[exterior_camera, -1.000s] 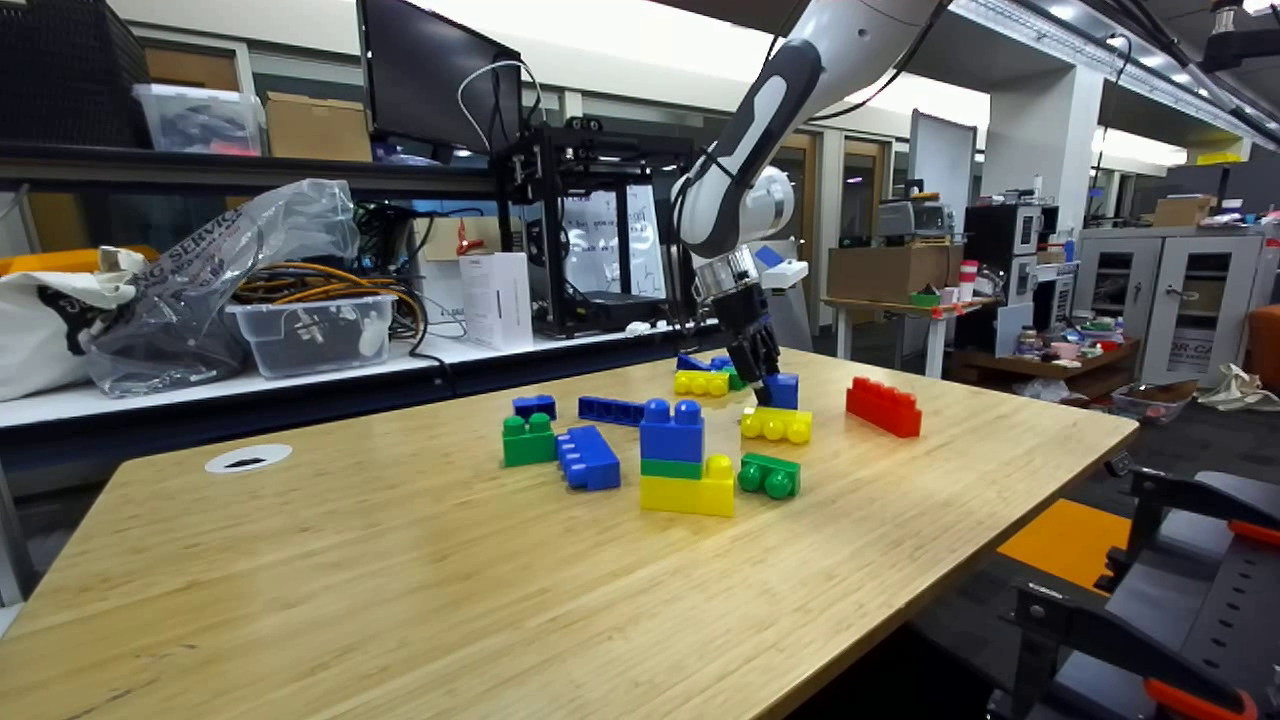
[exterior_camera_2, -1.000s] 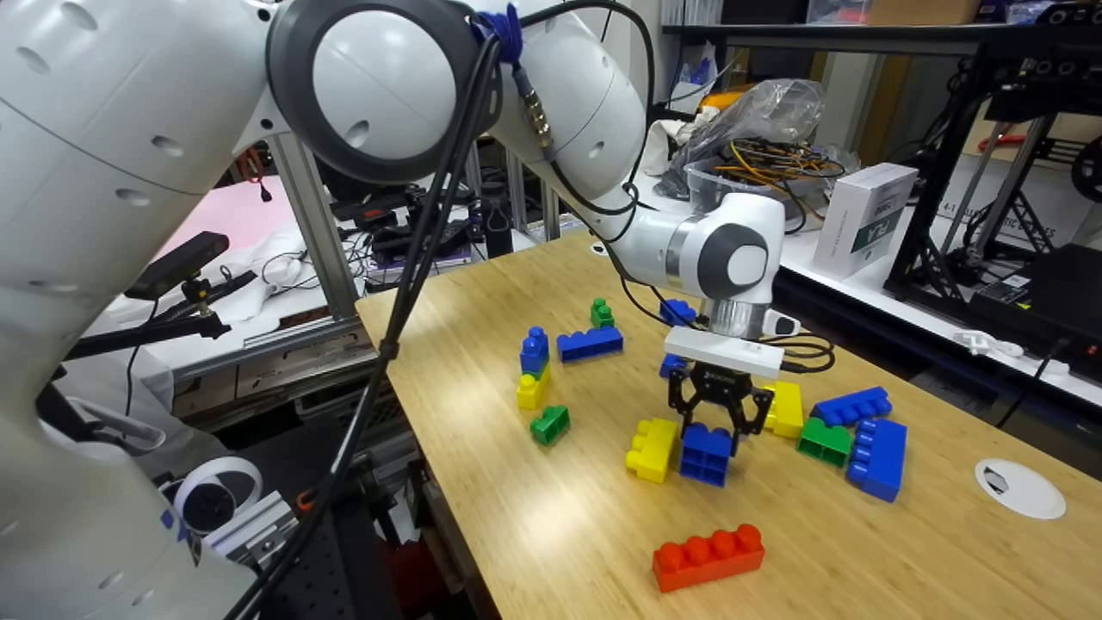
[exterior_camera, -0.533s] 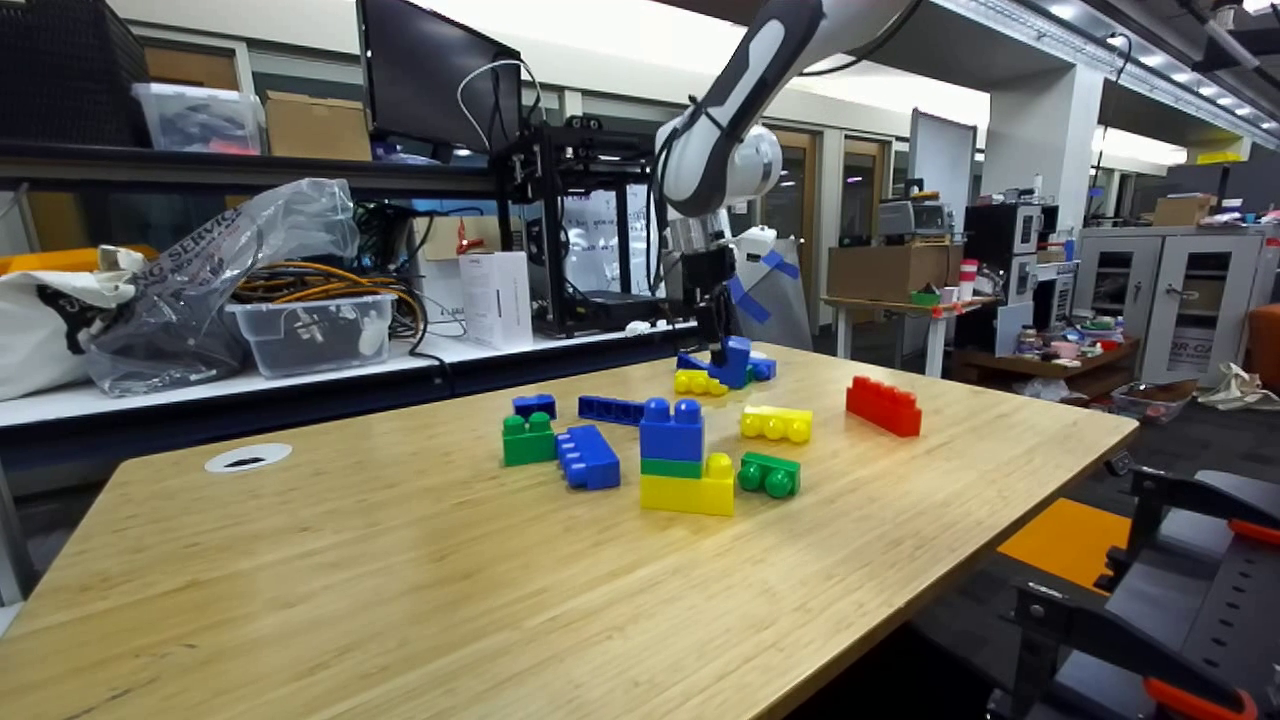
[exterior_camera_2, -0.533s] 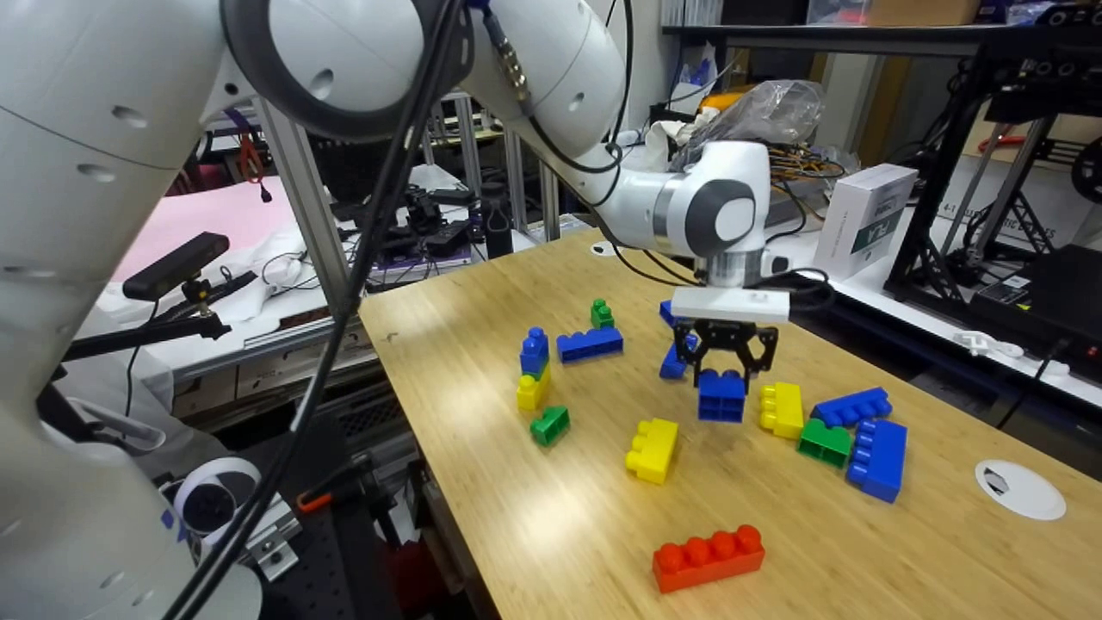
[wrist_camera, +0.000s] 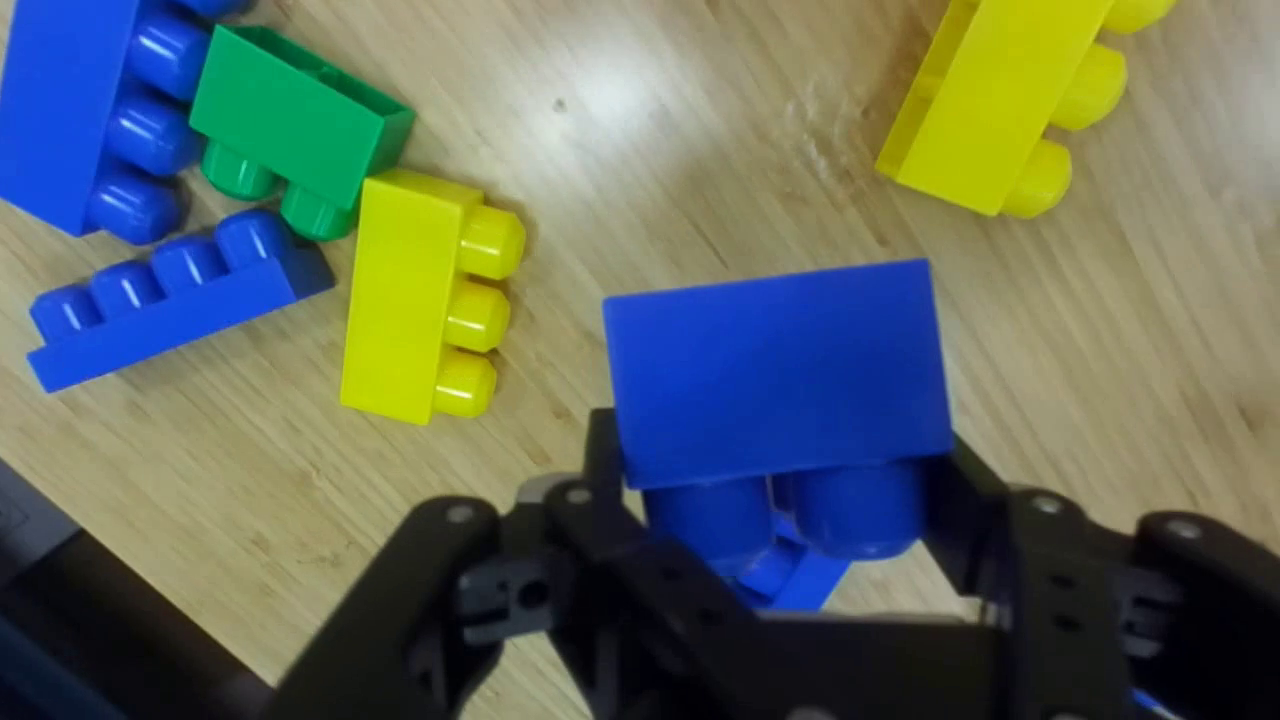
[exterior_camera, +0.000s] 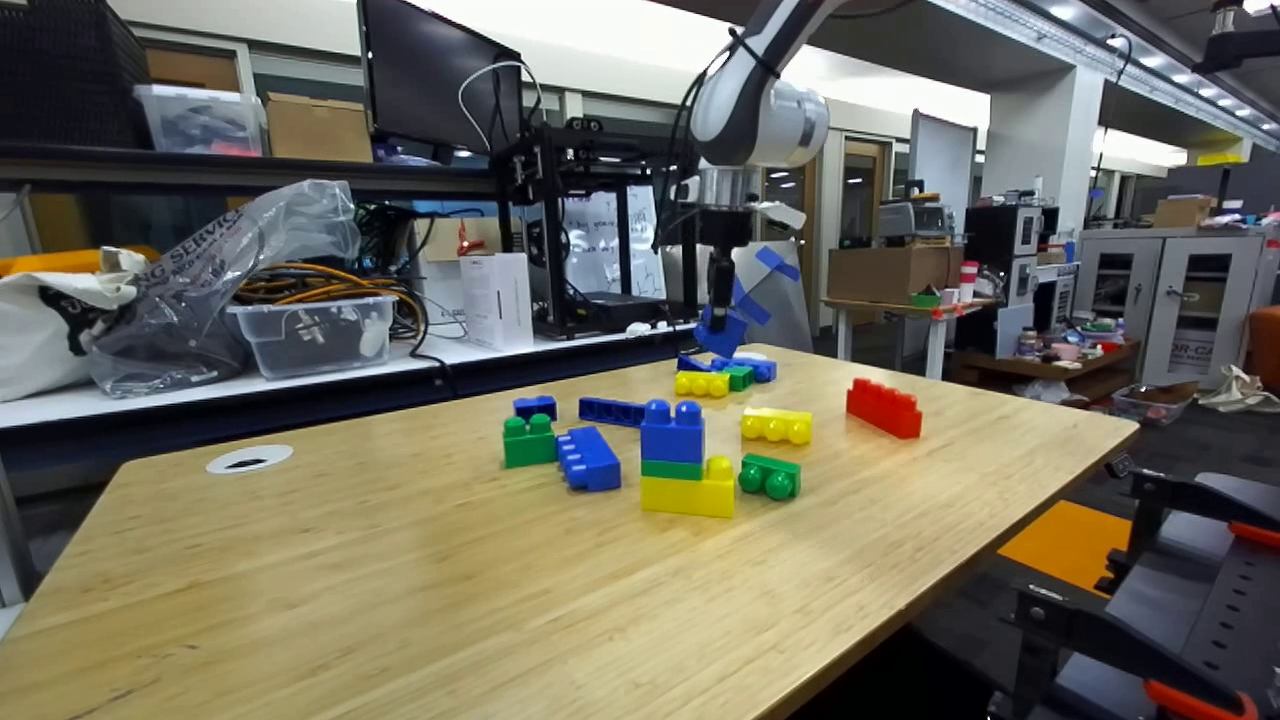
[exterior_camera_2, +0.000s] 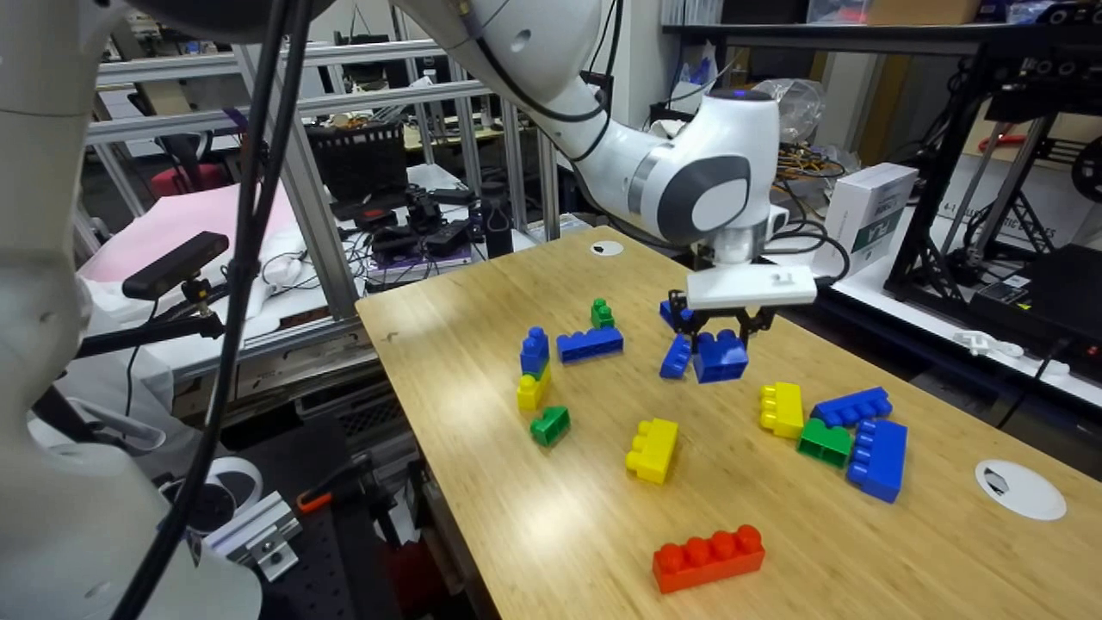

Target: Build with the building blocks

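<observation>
Passages and Obstructions

Ground: wooden table (exterior_camera: pixel 400 590), broad and bare before the upright stack (exterior_camera: pixel 672 466) in an exterior view; small green brick (exterior_camera: pixel 770 477) just beside the stack.

Passage: bare wood, wide, between grouped yellow brick (wrist_camera: pixel 400 295) and lone yellow brick (wrist_camera: pixel 1000 100) in the wrist view.

Obstruction: hollow green brick (wrist_camera: pixel 290 125), wide blue brick (wrist_camera: pixel 60 110) and slim blue brick (wrist_camera: pixel 180 320), close about the grouped yellow brick; gaps slight.

Outlier: red brick (exterior_camera_2: pixel 708 560), well apart, bare wood around it.

Overhead: gripper (exterior_camera_2: pixel 721 346) clamped on raised blue brick (exterior_camera_2: pixel 721 359); further blue brick (wrist_camera: pixel 812 582) partly hidden behind it in the wrist view.
</observation>
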